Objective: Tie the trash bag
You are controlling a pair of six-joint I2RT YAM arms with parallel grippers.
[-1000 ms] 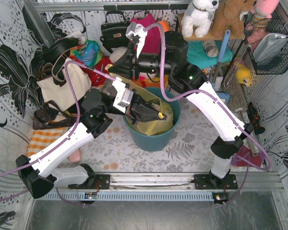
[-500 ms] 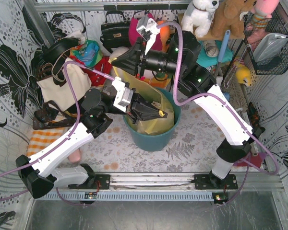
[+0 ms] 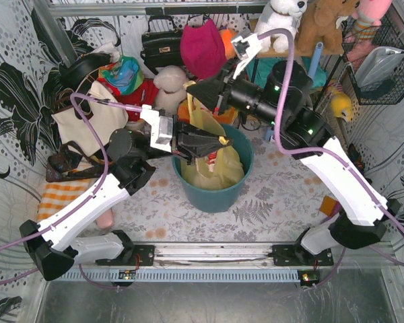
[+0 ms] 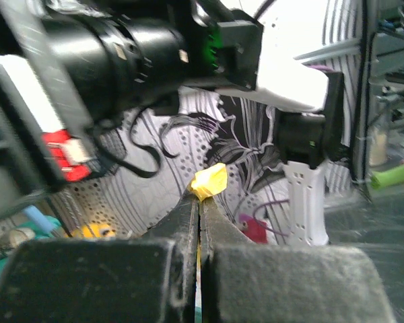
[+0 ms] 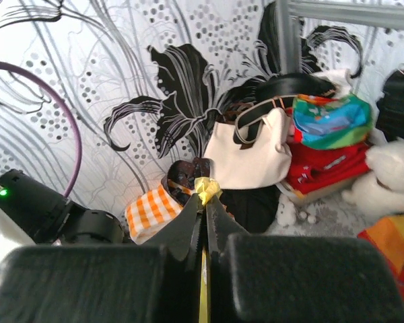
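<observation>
The yellow trash bag [image 3: 215, 169] sits in the round teal bin [image 3: 237, 190] at the middle of the top view. My left gripper [image 3: 222, 141] is shut on one top end of the bag, just above the bin's mouth. In the left wrist view a yellow tip [image 4: 210, 180] pokes out past the closed left gripper [image 4: 200, 196]. My right gripper [image 3: 192, 91] is shut on the other top end, which stretches up as a long yellow strip [image 3: 203, 118] behind the bin. In the right wrist view a yellow tuft [image 5: 206, 187] shows at the closed right gripper [image 5: 205, 200].
A cream tote bag [image 3: 87, 121] and an orange checked cloth [image 3: 60, 195] lie at the left. A black handbag [image 3: 160, 44], a magenta hat [image 3: 202, 47] and plush toys [image 3: 283, 20] crowd the back. A wire basket [image 3: 384, 67] hangs at the right.
My right gripper has risen and drawn back to the right, pulling its bag end up into a long strip. My left gripper has moved slightly up and back with its end.
</observation>
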